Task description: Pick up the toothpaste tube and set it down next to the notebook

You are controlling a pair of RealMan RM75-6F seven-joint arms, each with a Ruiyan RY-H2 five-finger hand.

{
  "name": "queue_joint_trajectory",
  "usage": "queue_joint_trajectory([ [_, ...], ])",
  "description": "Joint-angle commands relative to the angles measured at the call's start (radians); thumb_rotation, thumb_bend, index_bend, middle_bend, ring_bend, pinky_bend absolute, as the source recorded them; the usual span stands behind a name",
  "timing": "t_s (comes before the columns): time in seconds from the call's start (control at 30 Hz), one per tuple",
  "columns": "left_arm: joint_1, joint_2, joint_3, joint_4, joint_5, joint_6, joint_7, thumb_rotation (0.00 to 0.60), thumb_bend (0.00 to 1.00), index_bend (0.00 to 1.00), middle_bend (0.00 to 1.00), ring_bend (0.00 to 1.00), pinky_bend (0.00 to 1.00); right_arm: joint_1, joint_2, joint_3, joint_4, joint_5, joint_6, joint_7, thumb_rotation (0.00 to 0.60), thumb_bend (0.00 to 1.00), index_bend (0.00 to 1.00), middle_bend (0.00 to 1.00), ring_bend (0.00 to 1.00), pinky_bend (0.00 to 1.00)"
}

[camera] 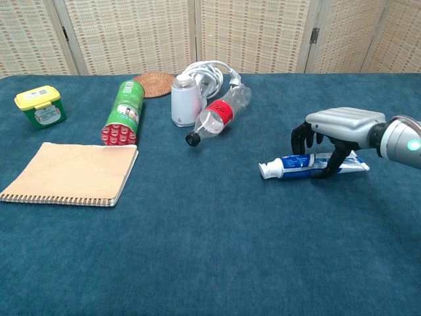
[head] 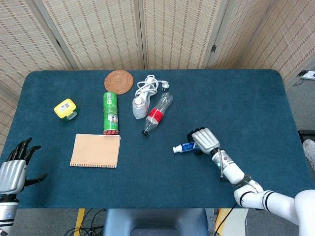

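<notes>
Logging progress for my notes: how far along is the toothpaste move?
Done: the right hand is over the toothpaste, fingers curled around it. In hand: the grasp; the tube lies on the table, and whether the grip is firm cannot be told. Left: lifting it, carrying it across, and setting it beside the notebook. The left hand is idle, open.

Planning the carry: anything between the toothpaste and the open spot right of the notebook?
Nothing visible. The toothpaste tube lies under the right hand; bare cloth runs from it to the notebook. The plastic bottle lies farther back, off that line.
</notes>
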Motion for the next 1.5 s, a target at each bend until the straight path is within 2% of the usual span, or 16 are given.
queue_joint_trajectory([
  [0.03,0.000,-0.002,0.000,0.004,0.000,-0.002,-0.002,0.600,0.06,0.24,0.07,0.04,0.18,0.004,-0.004,-0.001,0.005,0.006,-0.005,-0.009,0.600,0.31,0.45,0.44,0.35,0.34],
  [0.23,-0.003,-0.006,0.002,0.010,0.002,-0.008,-0.001,0.600,0.06,0.24,0.07,0.04,0.18,0.008,-0.019,-0.007,0.019,0.009,0.006,-0.040,0.600,0.47,0.56,0.51,0.43,0.44],
  [0.37,-0.005,-0.004,-0.003,0.008,0.004,-0.004,-0.004,0.600,0.06,0.24,0.07,0.04,0.18,0.004,-0.018,-0.003,0.011,0.007,0.024,-0.026,0.600,0.53,0.64,0.57,0.50,0.54],
  [0.53,-0.022,0.007,-0.014,0.000,0.017,-0.013,-0.019,0.600,0.06,0.24,0.07,0.04,0.18,-0.012,0.003,0.005,-0.020,-0.026,0.072,0.072,0.600,0.57,0.68,0.61,0.56,0.62],
  [0.8,-0.087,0.022,-0.047,-0.010,0.044,-0.066,-0.083,0.600,0.06,0.24,0.07,0.04,0.18,-0.046,0.044,0.004,-0.088,-0.123,0.184,0.289,0.600,0.57,0.72,0.64,0.59,0.65],
  [1.0,-0.140,0.013,-0.080,-0.002,0.073,-0.088,-0.213,0.600,0.06,0.22,0.07,0.04,0.18,-0.063,0.018,-0.008,-0.077,-0.220,0.300,0.461,0.600,0.56,0.72,0.64,0.59,0.65],
  [1.13,-0.169,0.010,-0.104,0.003,0.067,-0.111,-0.337,0.600,0.06,0.19,0.07,0.04,0.18,-0.062,-0.016,-0.007,-0.052,-0.259,0.361,0.562,0.600,0.55,0.72,0.64,0.59,0.65],
  [1.3,-0.197,0.044,-0.110,-0.042,0.071,-0.159,-0.528,0.599,0.06,0.16,0.07,0.04,0.18,-0.043,-0.064,0.015,-0.045,-0.274,0.399,0.647,0.600,0.54,0.72,0.64,0.59,0.65],
  [1.4,-0.213,0.057,-0.119,-0.056,0.077,-0.174,-0.619,0.536,0.06,0.15,0.07,0.04,0.18,-0.023,-0.078,0.023,-0.058,-0.273,0.384,0.677,0.600,0.53,0.72,0.64,0.59,0.65],
  [1.5,-0.235,0.075,-0.126,-0.075,0.079,-0.204,-0.721,0.369,0.06,0.15,0.07,0.04,0.18,-0.001,-0.099,0.034,-0.061,-0.275,0.376,0.686,0.600,0.53,0.72,0.64,0.59,0.65],
])
